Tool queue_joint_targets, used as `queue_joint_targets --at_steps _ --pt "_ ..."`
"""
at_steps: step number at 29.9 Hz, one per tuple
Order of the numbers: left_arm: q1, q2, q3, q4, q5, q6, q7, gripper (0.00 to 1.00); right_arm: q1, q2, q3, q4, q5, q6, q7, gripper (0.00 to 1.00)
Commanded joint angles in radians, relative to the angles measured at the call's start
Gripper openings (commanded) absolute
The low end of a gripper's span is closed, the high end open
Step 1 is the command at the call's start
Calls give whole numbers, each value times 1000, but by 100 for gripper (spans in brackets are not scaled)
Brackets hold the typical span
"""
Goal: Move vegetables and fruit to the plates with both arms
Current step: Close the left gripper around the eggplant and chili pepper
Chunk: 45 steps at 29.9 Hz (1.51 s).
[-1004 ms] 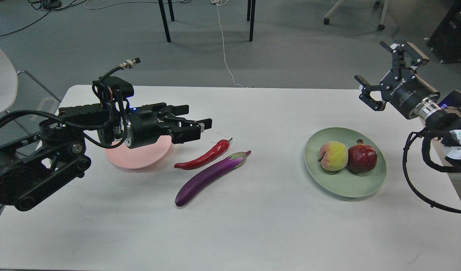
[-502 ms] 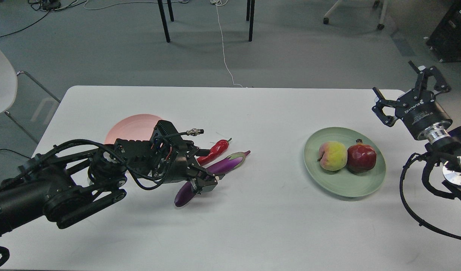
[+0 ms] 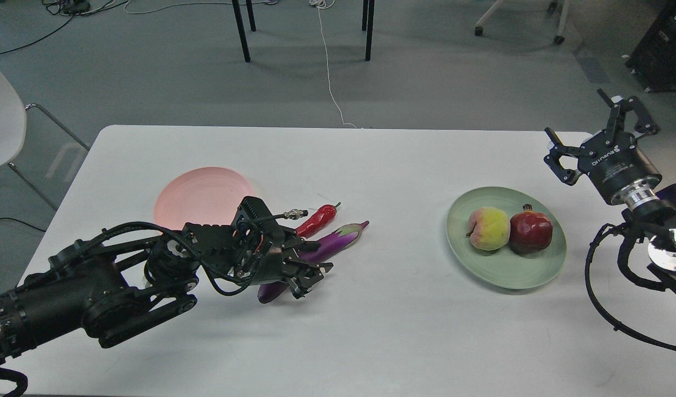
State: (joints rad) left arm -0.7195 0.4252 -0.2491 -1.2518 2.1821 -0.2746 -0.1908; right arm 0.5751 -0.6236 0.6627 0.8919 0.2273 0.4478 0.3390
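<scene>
green plate near right edge holds peach + pomegranate, touching; pink plate left of centre, bare; eggplant and chili mid-table; left gripper fingers spread astride eggplant's lower end; right gripper wide open, above right far corner.

Even, diffuse overhead light keeps the frame bright and sharp from edge to edge. The white tabletop is slightly washed out, with only soft, faint shadows under the left arm at lower left and beside the green plate.
</scene>
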Motion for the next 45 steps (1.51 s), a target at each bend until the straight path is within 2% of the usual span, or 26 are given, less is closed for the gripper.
queue_joint_targets --at_steps 1,10,15,21,27,32,39,45 --pt "2 0 -1 6 0 5 5 33 3 1 1 2 1 -3 0 98" --pt "2 -3 1 6 0 5 5 32 6 2 3 4 1 -4 2 98" --pt "2 -6 1 6 0 0 16 21 5 2 5 1 1 -4 2 98" --pt "-1 -5 1 6 0 -3 83 12 5 1 21 1 1 -4 2 98" --pt "-4 -5 1 6 0 -3 83 3 5 2 28 1 0 -6 2 98" --pt "-15 1 -1 -9 0 -3 86 0 5 1 34 1 0 -11 2 98" --pt "-21 65 -18 -136 0 -3 120 0 6 -8 40 -2 0 -11 2 98" --pt "-44 176 -96 -224 -16 -5 122 0 5 -13 40 -7 0 -11 2 98"
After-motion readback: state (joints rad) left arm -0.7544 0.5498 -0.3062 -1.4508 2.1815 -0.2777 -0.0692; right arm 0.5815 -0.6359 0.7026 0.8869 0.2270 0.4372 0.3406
